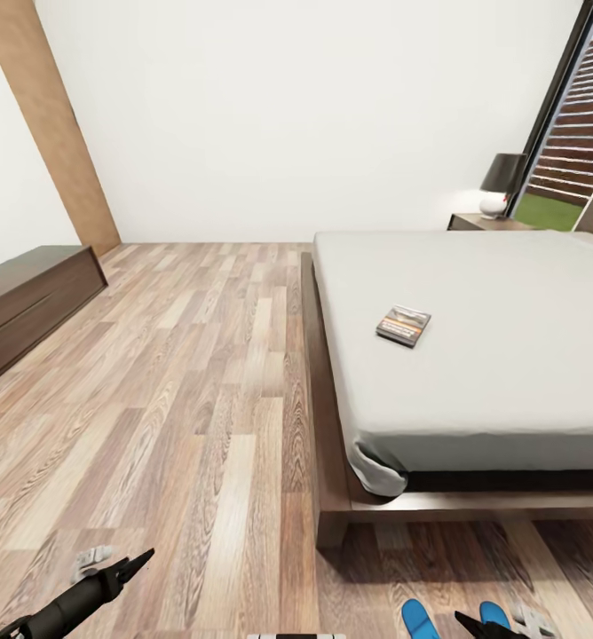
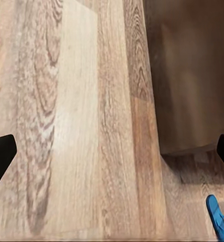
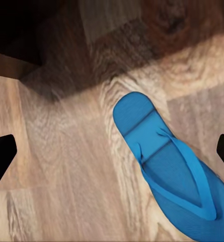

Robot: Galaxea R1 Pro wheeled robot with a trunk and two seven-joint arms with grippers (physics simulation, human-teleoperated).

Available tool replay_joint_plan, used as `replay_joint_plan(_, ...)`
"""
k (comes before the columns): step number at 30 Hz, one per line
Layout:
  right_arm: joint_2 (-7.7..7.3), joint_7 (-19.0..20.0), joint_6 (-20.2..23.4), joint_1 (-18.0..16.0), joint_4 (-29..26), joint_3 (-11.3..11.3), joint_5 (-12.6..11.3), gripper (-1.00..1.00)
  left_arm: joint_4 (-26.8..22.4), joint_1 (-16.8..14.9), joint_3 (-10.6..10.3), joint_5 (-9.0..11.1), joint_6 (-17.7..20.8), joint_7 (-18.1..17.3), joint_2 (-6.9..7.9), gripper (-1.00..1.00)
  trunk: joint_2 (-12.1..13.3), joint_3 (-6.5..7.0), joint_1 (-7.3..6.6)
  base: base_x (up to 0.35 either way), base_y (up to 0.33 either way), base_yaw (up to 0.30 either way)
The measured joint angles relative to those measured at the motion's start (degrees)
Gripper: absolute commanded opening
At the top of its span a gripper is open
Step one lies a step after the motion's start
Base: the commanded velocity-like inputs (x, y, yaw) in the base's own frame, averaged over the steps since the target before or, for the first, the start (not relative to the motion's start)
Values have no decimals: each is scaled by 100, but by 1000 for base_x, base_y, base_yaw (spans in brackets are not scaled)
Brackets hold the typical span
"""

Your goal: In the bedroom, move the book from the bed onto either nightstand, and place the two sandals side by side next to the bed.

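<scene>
The book (image 1: 403,325) lies flat on the white mattress of the bed (image 1: 509,355), near its left side. A nightstand (image 1: 487,222) stands beyond the bed's far corner. Two blue sandals (image 1: 418,619) (image 1: 494,614) lie on the floor in front of the bed's foot. My right gripper (image 3: 112,154) hovers open above one sandal (image 3: 167,171), whose heel points toward the bed frame. My left gripper (image 2: 112,156) hangs open over bare floor, with the bed frame's corner (image 2: 192,75) and a sandal's tip (image 2: 218,219) off to one side. In the head view the left gripper (image 1: 132,564) is low at the left and the right gripper (image 1: 474,624) is beside the sandals.
A low dark dresser (image 1: 21,302) stands along the left wall. A black-shaded lamp (image 1: 502,182) sits on the nightstand beside the tall window (image 1: 572,133). Wood plank floor (image 1: 199,373) stretches wide between the dresser and the bed.
</scene>
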Motion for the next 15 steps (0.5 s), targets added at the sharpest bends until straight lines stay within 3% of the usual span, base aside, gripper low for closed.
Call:
replay_joint_plan(4,16,-39,-28,0,0,0,0,100,19,0,-16,-285,-68,128,-189,100,5,89,-10,0,0,0)
replay_joint_plan(7,19,-48,-35,0,0,0,-1,100,137,0,-16,-404,-96,170,-254,100,9,155,-18,0,0,0)
replay_joint_plan(10,21,-52,-40,0,-2,0,-1,100,283,0,-17,-450,-112,339,-305,100,13,222,-26,0,0,0)
replay_joint_plan(12,21,-53,-40,0,-5,0,-1,100,390,0,-28,-478,-118,719,-443,100,16,266,-31,0,0,0)
replay_joint_plan(15,21,-53,-40,0,-4,0,-1,100,408,-1,-16,-480,-118,859,-476,100,20,333,-39,0,0,0)
